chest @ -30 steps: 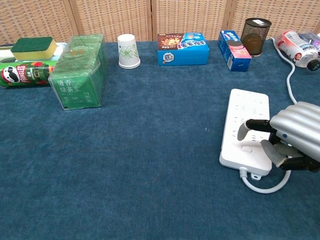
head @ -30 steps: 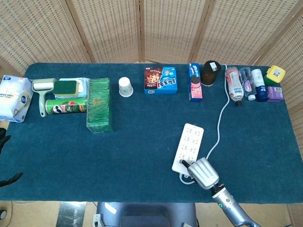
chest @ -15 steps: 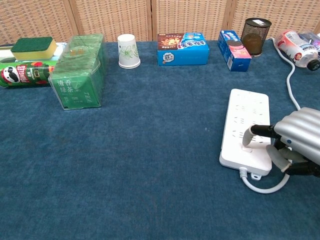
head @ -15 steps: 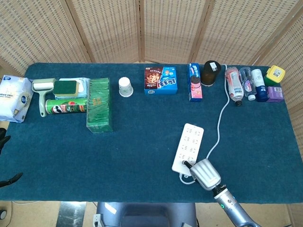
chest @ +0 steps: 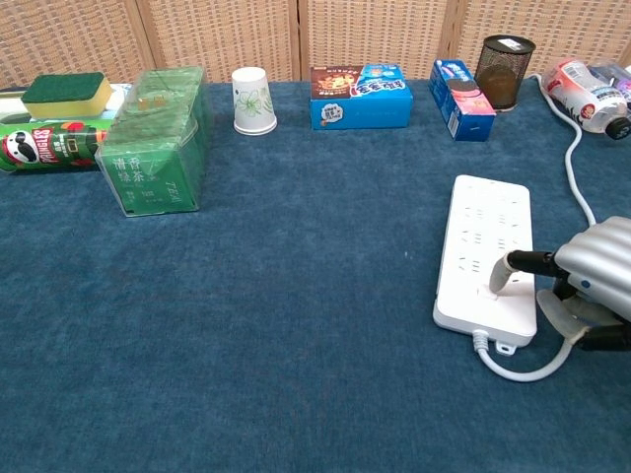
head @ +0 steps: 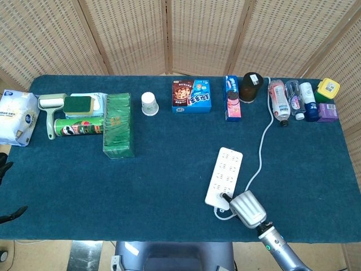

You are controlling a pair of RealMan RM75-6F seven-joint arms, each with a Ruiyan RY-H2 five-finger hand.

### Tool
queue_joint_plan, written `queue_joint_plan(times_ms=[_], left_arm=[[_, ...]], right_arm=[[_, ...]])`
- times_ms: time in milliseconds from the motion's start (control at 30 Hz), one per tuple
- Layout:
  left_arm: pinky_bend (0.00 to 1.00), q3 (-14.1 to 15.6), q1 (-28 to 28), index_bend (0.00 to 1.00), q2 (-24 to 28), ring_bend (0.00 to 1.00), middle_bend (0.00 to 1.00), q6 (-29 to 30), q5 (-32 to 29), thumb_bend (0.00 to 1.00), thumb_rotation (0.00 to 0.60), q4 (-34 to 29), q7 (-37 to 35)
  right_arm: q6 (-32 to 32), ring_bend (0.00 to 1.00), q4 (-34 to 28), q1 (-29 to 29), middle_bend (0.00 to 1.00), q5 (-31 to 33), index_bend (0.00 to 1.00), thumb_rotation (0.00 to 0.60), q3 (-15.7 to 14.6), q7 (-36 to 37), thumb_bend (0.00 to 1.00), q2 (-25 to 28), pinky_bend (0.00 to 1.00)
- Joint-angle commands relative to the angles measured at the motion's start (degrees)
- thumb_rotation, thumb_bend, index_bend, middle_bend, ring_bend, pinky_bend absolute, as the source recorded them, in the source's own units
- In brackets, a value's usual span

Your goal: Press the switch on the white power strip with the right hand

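Note:
The white power strip (head: 226,174) (chest: 487,240) lies lengthwise right of the table's middle, its cable (head: 261,145) running back to the far right. My right hand (head: 246,208) (chest: 593,280) sits at the strip's near right corner. One dark-tipped finger (chest: 511,265) reaches out to the left, and its tip rests on the strip's near end where the switch is. The other fingers are curled in. At the left edge of the head view only the dark fingertips of my left hand (head: 4,167) show, spread apart off the table and holding nothing.
Along the back stand a paper cup (chest: 253,100), a blue cookie box (chest: 360,96), a smaller blue box (chest: 461,99), a dark mesh cup (chest: 504,71) and bottles (head: 290,99). A green tea box (chest: 155,139), chip can (chest: 49,145) and sponge (chest: 65,92) sit at the left.
My right hand has drawn back to the right, and its outstretched fingertip has come down along the strip onto the near end. The left hand has not moved.

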Motion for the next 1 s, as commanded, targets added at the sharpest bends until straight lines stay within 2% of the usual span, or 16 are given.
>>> queue_joint_plan(times_ms=[33, 600, 1000], left_arm=[[0.08, 0.0, 0.0, 0.00, 0.0, 0.00, 0.00, 0.0, 0.1, 0.07, 0.600, 0.0, 0.1], [0.08, 0.1, 0.0, 0.00, 0.1, 0.00, 0.00, 0.0, 0.1, 0.07, 0.600, 0.1, -0.3], [0.08, 0.1, 0.0, 0.00, 0.3, 0.00, 0.00, 0.1, 0.1, 0.07, 0.600, 0.3, -1.1]], right_arm=[[0.1, 1.00, 0.0, 0.0, 0.97, -0.1, 0.32, 0.600, -0.1, -0.1, 0.87, -0.1, 1.00], [-1.4, 1.00, 0.3, 0.3, 0.97, 1.2, 0.33, 0.600, 0.1, -1.6, 0.87, -1.0, 1.00], [-1.1, 1.00, 1.1, -0.3, 0.97, 0.6, 0.33, 0.600, -1.1, -3.1, 0.87, -2.0, 1.00]])
